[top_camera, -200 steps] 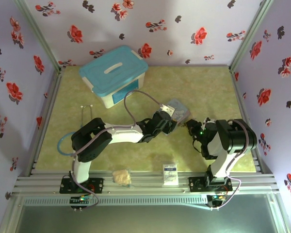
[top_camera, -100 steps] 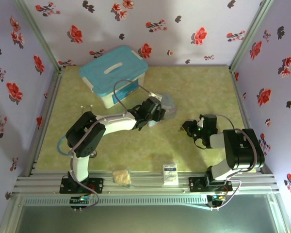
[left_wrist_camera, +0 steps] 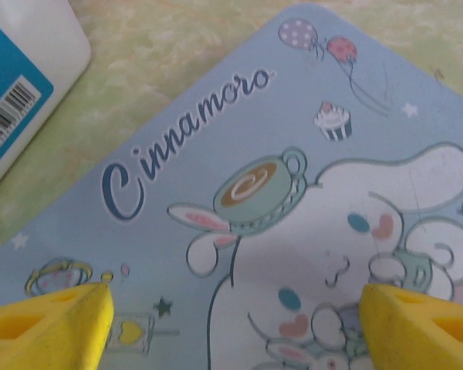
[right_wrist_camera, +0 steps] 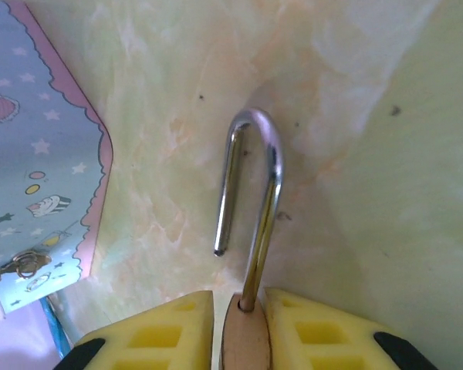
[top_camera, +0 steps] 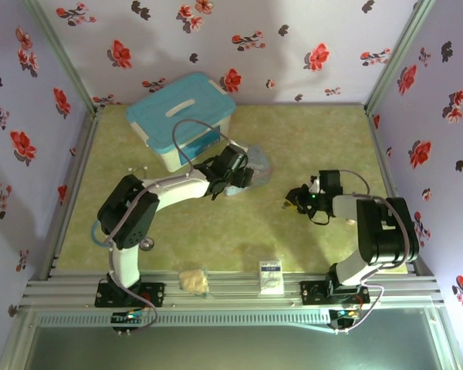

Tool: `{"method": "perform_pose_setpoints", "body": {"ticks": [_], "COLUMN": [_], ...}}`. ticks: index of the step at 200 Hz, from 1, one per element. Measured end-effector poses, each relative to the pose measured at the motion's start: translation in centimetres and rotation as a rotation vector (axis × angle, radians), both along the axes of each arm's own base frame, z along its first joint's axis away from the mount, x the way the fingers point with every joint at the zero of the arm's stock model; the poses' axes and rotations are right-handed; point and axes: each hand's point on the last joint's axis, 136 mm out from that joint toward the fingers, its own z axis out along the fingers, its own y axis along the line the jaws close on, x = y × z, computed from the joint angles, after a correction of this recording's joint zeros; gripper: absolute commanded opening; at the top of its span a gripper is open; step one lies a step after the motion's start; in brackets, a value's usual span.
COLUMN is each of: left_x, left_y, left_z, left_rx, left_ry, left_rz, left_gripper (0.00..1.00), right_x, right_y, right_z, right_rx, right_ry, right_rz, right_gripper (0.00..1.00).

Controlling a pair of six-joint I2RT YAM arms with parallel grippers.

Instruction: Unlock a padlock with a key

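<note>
The right claw [right_wrist_camera: 239,297] has the padlock [right_wrist_camera: 245,339]. Its yellow pads sit close on either side of the brass body, which is wedged between them. A thin dark line shows down each side, so I read this as a grip on the body but cannot tell how firm it is.

The lock's long axis runs straight out ahead of this claw, in line with the fingers. The silvery shackle [right_wrist_camera: 263,231] leads, over the bare desk [top_camera: 316,139]. One leg of the shackle goes down into the body. The other ends free in the air, on the side toward the blue cartoon tin [right_wrist_camera: 31,154]. By that free leg I judge the lock is already open. The bottom end of the body is hidden back between the pads.

The left claw [left_wrist_camera: 233,301] hangs over the lid of the tin [left_wrist_camera: 293,154], next to the white and blue storage box [left_wrist_camera: 15,69]. Its two yellow fingers stand wide apart with nothing between them.

From above, the left claw [top_camera: 243,173] lies well apart from the right claw [top_camera: 293,202], off to the right claw's left and a little farther out. So the right arm is plainly the nearer one to the padlock. Any next handling turns on that forward-pointing shackle, because the body itself offers little free surface.
</note>
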Motion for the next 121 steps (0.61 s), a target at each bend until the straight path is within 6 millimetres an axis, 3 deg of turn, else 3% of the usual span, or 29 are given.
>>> {"method": "perform_pose_setpoints", "body": {"ticks": [35, 84, 121], "left_x": [-1.6, -2.9, -4.0], "left_y": [1.1, 2.2, 3.0], "left_z": [0.9, 4.3, 7.0], "left_rx": [-0.008, -0.077, -0.142], "left_ry": [0.022, -0.010, -0.035], "left_rz": [-0.014, -0.009, 0.002], "left_gripper": [0.85, 0.86, 0.89], "right_x": [-0.1, 0.0, -1.1], "right_y": [0.1, 0.1, -2.0], "right_z": [-0.1, 0.0, 0.3], "right_rx": [-0.014, -0.074, -0.258], "right_ry": [0.028, 0.037, 0.096], "right_rz": [0.036, 0.057, 0.062], "right_gripper": [0.23, 0.28, 0.37]}}
